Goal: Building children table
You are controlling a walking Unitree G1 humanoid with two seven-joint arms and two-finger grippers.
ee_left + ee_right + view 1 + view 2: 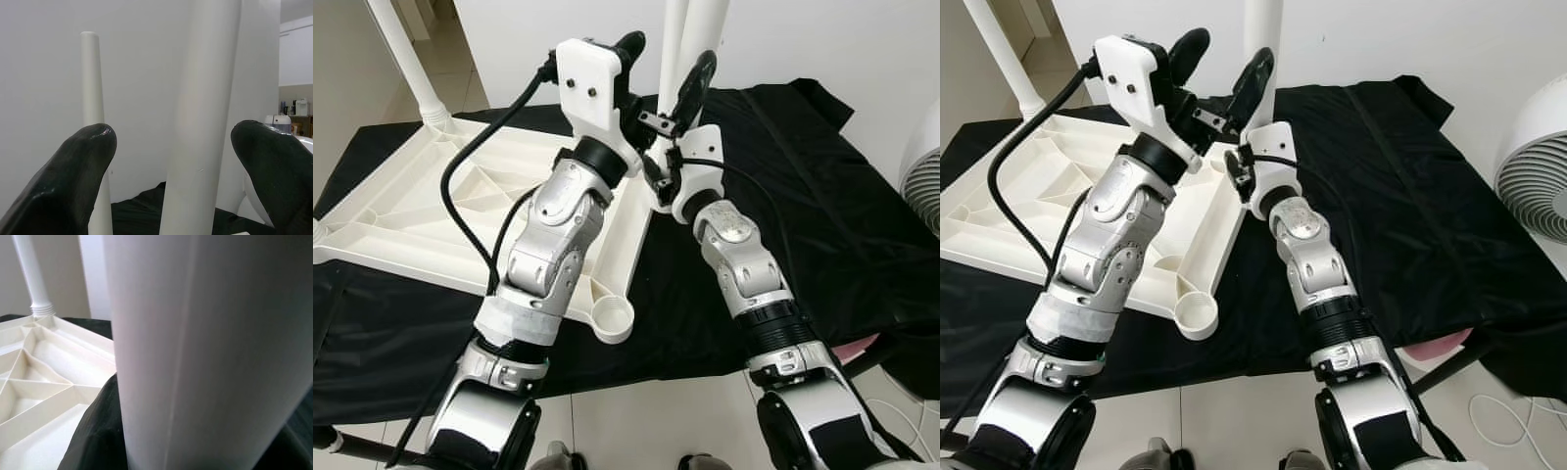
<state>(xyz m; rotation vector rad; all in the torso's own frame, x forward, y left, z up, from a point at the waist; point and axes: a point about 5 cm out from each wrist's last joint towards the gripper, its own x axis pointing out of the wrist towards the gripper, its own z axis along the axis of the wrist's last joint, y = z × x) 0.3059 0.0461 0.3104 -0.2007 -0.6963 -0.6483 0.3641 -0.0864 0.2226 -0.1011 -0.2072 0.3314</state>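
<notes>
The empty leg socket at the near corner of the upturned white tabletop sits nearest (right of the left forearm). Beyond it, both hands meet at an upright white leg: the right hand presses against it, though I cannot tell its grip; the left hand stands open, fingers either side. The leg's foot is hidden behind the wrists. Black cloth lies underneath; a fan stands far right, another leg far left.
</notes>
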